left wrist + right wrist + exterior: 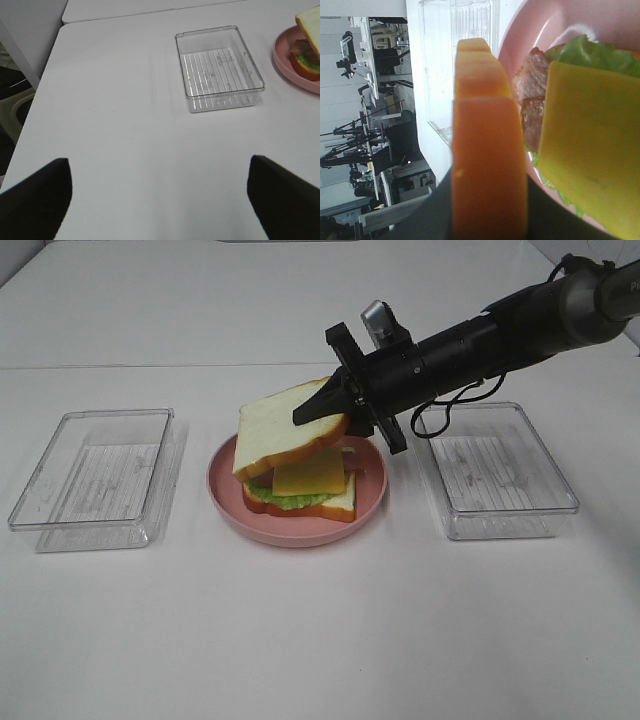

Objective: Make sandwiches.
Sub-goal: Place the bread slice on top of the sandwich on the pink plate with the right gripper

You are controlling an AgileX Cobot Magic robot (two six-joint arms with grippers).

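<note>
right jaws [322, 408] clamp the top bread slice [285, 430]; left jaws [160, 200] gape wide, empty.

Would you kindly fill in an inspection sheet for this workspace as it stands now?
Surface: white table, no spills seen.
Job's things: pink plate holds bottom bread slice, lettuce, bacon, cheese; top bread slice tilted above them.
Clutter: two clear trays, nothing in them.
Grippers: right tool shut on top bread slice; left tool open, holding nothing.
Cables: black cable on right arm.
Surroundings: lab equipment beyond the table.
</note>
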